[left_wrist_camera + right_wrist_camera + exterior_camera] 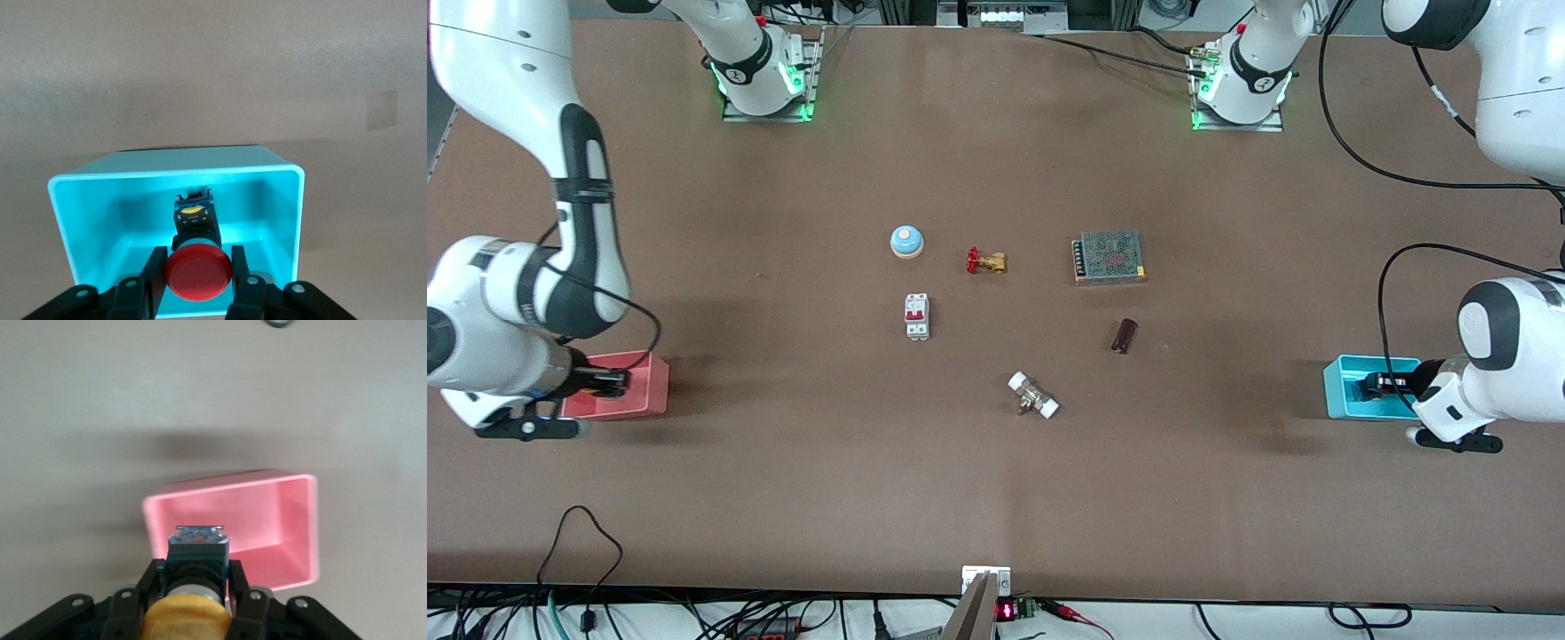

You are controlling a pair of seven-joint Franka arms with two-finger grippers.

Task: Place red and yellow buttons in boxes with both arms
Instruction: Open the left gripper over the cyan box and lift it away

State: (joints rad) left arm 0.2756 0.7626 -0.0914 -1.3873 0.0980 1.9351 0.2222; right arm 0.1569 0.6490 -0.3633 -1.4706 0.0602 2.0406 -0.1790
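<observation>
My left gripper (1376, 387) is over the cyan box (1343, 391) at the left arm's end of the table. In the left wrist view the gripper (199, 257) is shut on the red button (199, 277), with its dark base pointing down into the cyan box (293, 200). My right gripper (609, 382) is over the pink-red box (645, 391) at the right arm's end. In the right wrist view the gripper (195, 570) is shut on the orange-yellow button (185, 620), held above the rim of the pink box (293, 520).
Between the boxes, mid-table, lie a blue dome bell (906, 241), a brass valve with a red handle (986, 261), a white circuit breaker (917, 316), a metal mesh power supply (1109, 257), a small dark brown part (1125, 335) and a white-ended fitting (1033, 396).
</observation>
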